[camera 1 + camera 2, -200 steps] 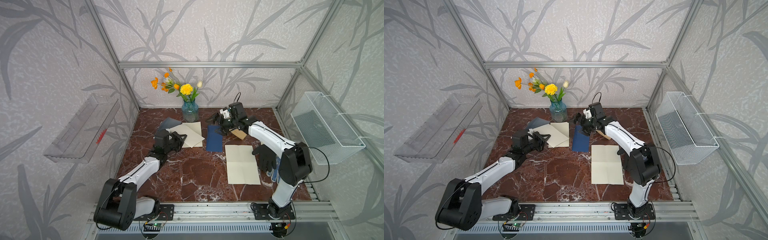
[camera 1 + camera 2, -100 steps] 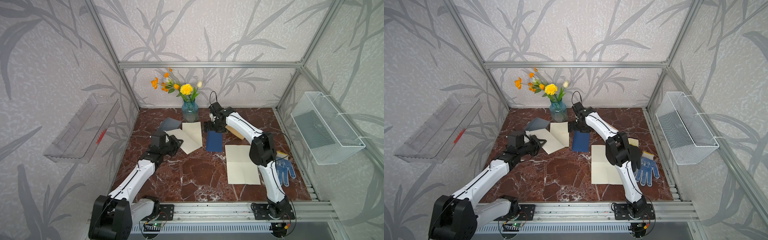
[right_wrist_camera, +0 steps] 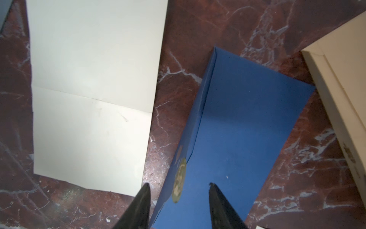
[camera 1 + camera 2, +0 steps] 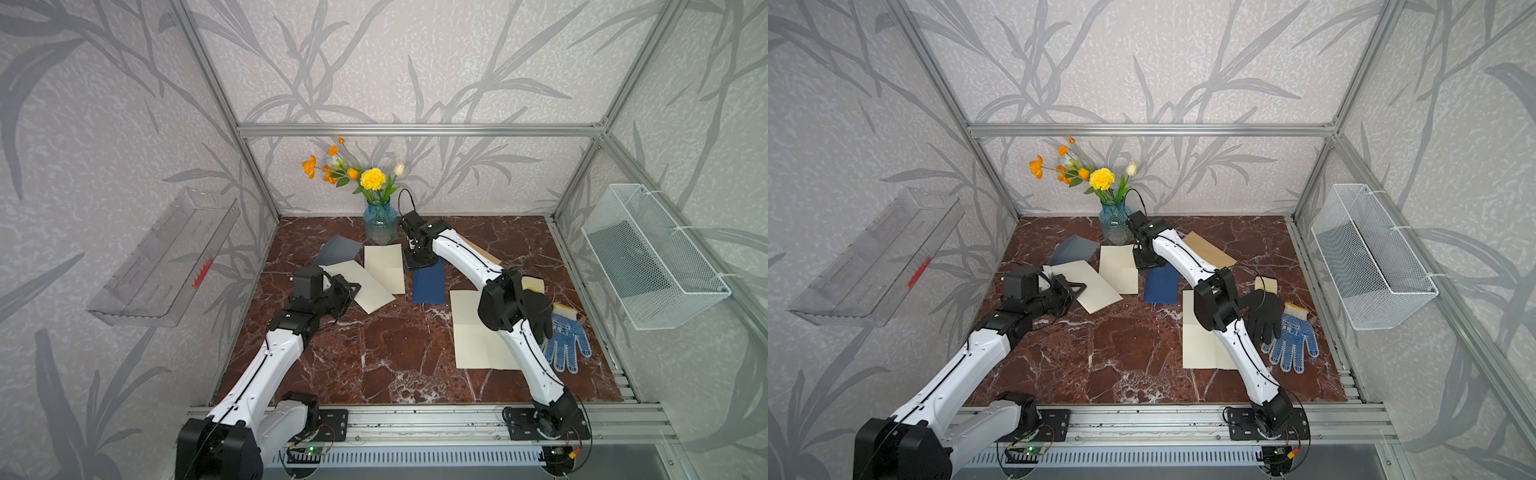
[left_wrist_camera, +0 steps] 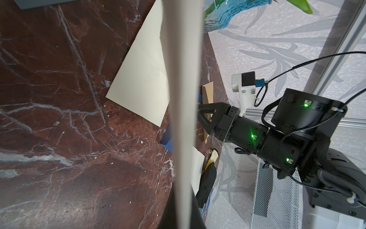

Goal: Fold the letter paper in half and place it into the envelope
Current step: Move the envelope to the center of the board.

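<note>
**Letter pinched, flap grab next**

Left gripper (image 4: 348, 293) pressed shut, pinching the edge of the letter paper (image 4: 372, 291), which looks already folded and sits beside the blue envelope (image 3: 247, 128), likely staged for insertion. Right gripper (image 3: 179, 188) hovers over the envelope's end, jaws spread either side of its raised flap edge, probably to lift it open.
</note>
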